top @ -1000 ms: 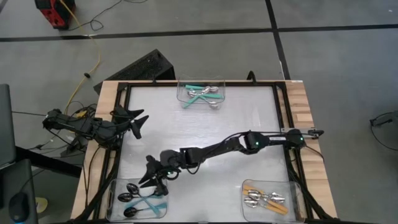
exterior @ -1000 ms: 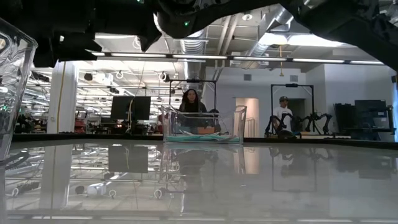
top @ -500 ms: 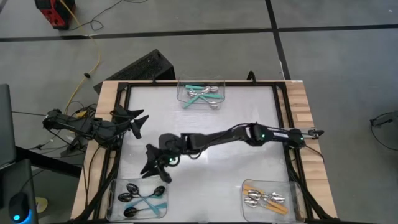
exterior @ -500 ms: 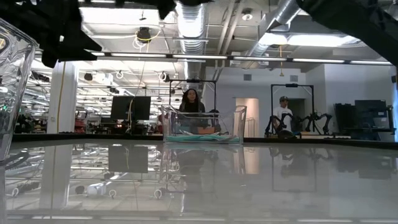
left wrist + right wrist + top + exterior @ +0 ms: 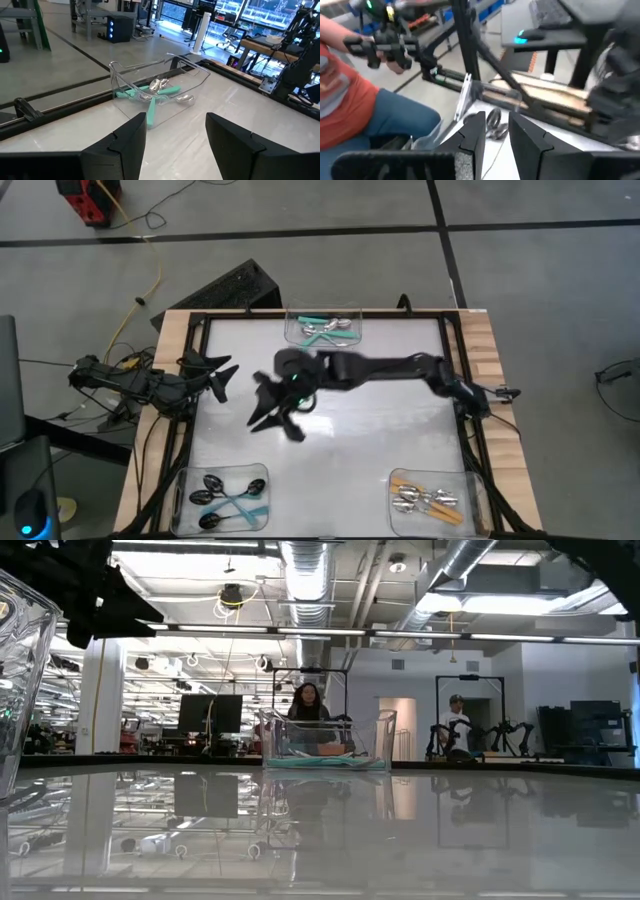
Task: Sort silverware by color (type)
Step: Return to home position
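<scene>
Sorting is judged complete: teal spoons [image 5: 326, 332] are binned at 12 o'clock, black spoons [image 5: 222, 498] at 7, orange spoons [image 5: 426, 500] at 5. The right gripper [image 5: 275, 420], jaws open and empty, is held mid-worktop [image 5: 400, 430]; the left gripper [image 5: 222, 377], jaws open, is parked at 9.

Right pincer [image 5: 274, 423] now mid-table, well clear of the black-spoon bin [image 5: 235, 477].

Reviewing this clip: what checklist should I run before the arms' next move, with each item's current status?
1. Right gripper open and empty, over the table's middle: ok.
2. Left gripper open and empty, at the table's left edge: ok.
3. Black spoons in bottom left bin: ok.
4. Orange-handled spoons in bottom right bin: ok.
5. Teal-handled silver spoons in top bin: ok.
6. No spoon seen loose on the table: ok.
</scene>
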Robot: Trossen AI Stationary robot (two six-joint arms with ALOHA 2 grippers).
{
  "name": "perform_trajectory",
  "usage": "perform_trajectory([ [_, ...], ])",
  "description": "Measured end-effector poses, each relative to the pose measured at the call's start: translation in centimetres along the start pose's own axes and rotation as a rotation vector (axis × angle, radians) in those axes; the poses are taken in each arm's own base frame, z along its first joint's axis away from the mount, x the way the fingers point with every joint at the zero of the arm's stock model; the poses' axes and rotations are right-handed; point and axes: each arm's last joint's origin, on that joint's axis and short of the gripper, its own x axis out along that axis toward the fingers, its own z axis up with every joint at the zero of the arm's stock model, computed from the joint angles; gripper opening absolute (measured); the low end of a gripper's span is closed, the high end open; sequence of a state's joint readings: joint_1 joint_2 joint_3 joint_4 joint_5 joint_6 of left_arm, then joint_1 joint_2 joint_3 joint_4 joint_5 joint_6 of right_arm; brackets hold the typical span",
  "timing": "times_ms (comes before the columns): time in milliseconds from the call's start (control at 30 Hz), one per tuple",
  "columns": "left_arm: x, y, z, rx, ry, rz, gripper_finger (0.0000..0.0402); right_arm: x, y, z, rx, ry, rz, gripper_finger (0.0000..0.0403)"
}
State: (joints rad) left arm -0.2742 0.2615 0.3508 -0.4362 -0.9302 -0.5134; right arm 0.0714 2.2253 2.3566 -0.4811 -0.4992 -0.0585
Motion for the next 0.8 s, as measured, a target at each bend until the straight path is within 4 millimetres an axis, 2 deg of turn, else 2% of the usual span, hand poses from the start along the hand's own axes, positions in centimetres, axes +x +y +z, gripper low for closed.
perform_trajectory([
  [167,0.0,0.0,0.0,0.011,0.000,0.000,0.0190,-3.8,0.4,1.6,0.030,0.046,-0.025,0.0111],
  [367,0.0,0.0,0.0,0.000,-0.003,-0.003,0.0190,-9.6,1.4,2.8,0.066,0.170,-0.085,0.0111],
  [500,0.0,0.0,0.1,0.000,-0.003,-0.003,0.0190,-11.7,1.2,2.6,0.136,0.239,-0.153,0.0111],
  [567,0.0,0.0,0.1,0.016,-0.004,-0.003,0.0190,-12.2,1.2,2.4,0.170,0.269,-0.157,0.0111],
  [667,0.0,0.0,0.1,0.016,-0.003,-0.004,0.0190,-13.6,2.4,2.0,0.170,0.359,-0.138,0.0111],
  [800,0.0,-0.1,0.0,-0.002,0.000,-0.011,0.0190,-14.4,3.8,2.0,0.137,0.404,-0.072,0.0111],
])
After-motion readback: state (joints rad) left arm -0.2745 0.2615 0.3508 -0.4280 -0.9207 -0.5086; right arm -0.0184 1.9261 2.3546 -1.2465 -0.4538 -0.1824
